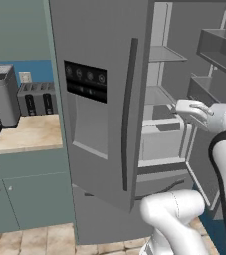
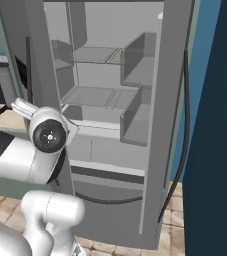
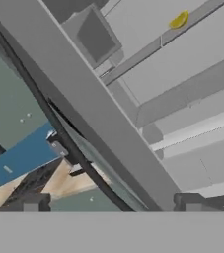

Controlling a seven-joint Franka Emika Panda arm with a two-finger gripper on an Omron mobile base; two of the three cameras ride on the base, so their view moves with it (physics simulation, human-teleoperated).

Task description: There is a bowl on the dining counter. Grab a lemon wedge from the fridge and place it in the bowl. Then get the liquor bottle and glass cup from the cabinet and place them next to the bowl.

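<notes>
With right door open, fridge (image 1: pixel 104 99) shelves grey; lemon wedge (image 3: pixel 178 20) inside.

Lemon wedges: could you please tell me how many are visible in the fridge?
1: the lemon wedge lies on an upper shelf of the open fridge. Door bins may hide others.

Grey fridge (image 2: pixel 180 125) stands open; yellow lemon wedge (image 3: pixel 178 20) lies on a shelf.

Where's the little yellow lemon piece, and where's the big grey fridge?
Small bright yellow lemon wedge (image 3: pixel 178 20): hand view, middle of the wedge.
Tall grey steel fridge (image 1: pixel 97 164): left base view, partly open left door's front.
</notes>
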